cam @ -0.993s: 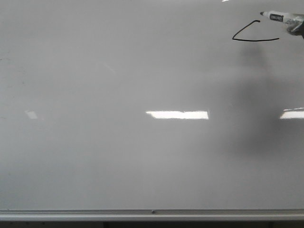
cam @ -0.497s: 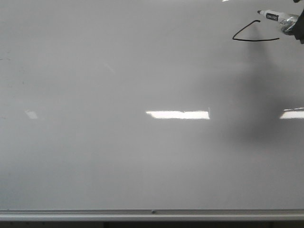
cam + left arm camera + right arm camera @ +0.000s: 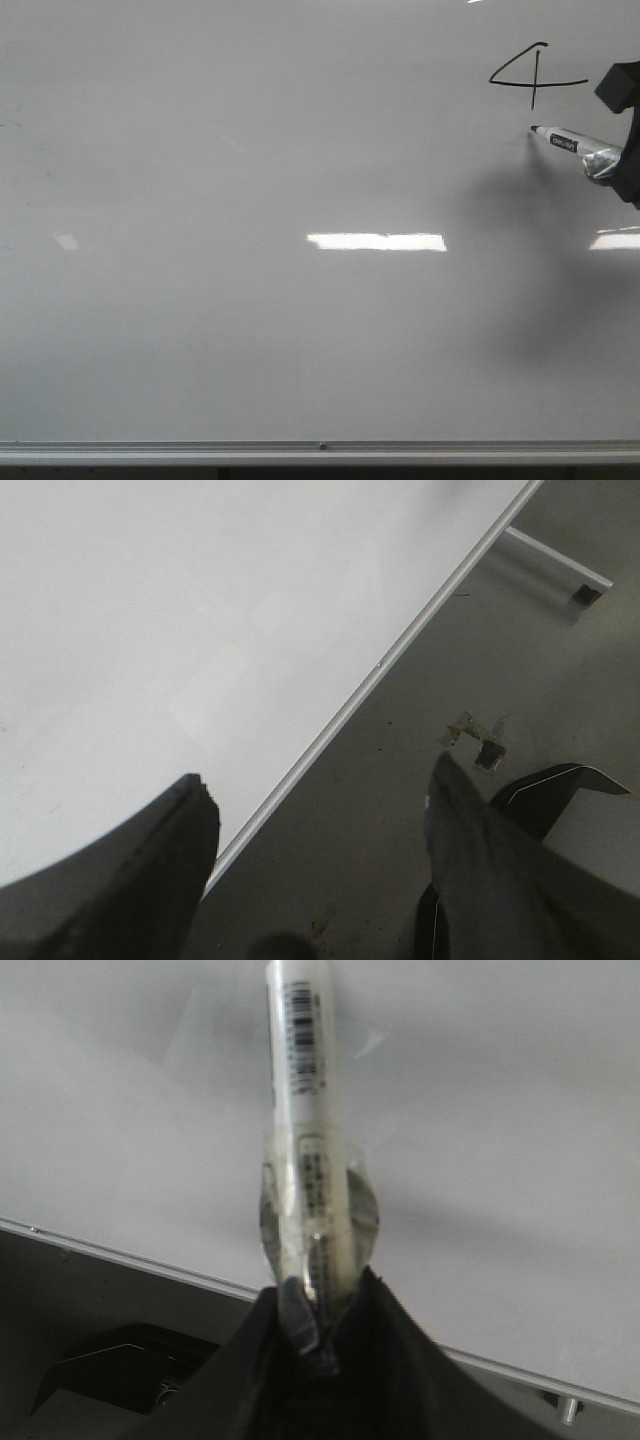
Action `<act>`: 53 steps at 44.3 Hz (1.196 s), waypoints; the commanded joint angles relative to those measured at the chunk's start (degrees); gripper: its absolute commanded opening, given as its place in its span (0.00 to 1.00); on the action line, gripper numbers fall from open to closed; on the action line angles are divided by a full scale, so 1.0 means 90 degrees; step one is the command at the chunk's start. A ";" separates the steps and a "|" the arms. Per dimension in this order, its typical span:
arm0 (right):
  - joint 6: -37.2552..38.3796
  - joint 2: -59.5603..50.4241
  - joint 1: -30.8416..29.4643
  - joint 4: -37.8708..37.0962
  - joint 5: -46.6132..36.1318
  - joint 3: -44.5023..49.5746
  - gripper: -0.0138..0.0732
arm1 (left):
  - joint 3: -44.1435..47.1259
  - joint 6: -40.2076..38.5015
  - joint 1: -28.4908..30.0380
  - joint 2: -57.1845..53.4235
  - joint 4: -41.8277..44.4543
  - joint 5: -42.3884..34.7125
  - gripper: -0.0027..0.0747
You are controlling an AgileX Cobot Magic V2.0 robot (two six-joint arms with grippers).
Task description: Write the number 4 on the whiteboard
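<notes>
The whiteboard [image 3: 250,150] fills the front view, with a silver rail [image 3: 320,452] along its near edge. A small black number 4 [image 3: 535,75] is drawn at its far right. Just below it, the black tip of a white marker [image 3: 563,141] hovers at the board. My right gripper [image 3: 622,165] is shut on the marker's tape-wrapped end at the frame's right edge. The right wrist view shows the marker [image 3: 303,1150] clamped in the gripper [image 3: 325,1310] over the whiteboard [image 3: 500,1160]. My left gripper [image 3: 320,810] is open and holds nothing, above the whiteboard's [image 3: 200,630] rail.
Ceiling lights glare [image 3: 377,241] off the board. In the left wrist view, dark floor lies beyond the rail [image 3: 400,650], with a metal support bar [image 3: 555,560], tape scraps [image 3: 478,742] and a dark base part [image 3: 560,785].
The vertical stroke has been added, turning the open angle into a 4. The marker and my right gripper have moved down from the 4's top to just below it.
</notes>
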 commanded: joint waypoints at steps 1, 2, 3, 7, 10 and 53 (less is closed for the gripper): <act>-0.0039 -0.0479 -0.0036 0.0041 -0.0263 -0.0223 0.09 | -0.0158 -0.0067 0.0004 -0.0073 -0.0125 -0.0328 0.60; -0.0039 -0.0609 -0.0036 0.0041 -0.0277 -0.0223 0.09 | -0.0158 -0.0067 0.0004 -0.0073 -0.0125 -0.0328 0.60; -0.0039 -0.0760 -0.0036 0.0041 -0.0276 -0.0230 0.09 | -0.0158 -0.0067 0.0004 -0.0073 -0.0125 -0.0328 0.60; -0.0039 -0.1354 0.0016 0.0073 -0.0106 -0.0222 0.09 | -0.0158 -0.0067 0.0004 -0.0073 -0.0125 -0.0328 0.60; -0.0039 -0.1797 0.0125 0.0115 0.0127 -0.0210 0.09 | -0.0158 -0.0027 0.0004 -0.0073 -0.0125 -0.0339 0.60; -0.3170 -0.3361 0.2839 0.1133 0.2878 0.0181 0.09 | -0.0568 0.3357 -0.1568 0.1130 -0.2351 -0.0361 0.77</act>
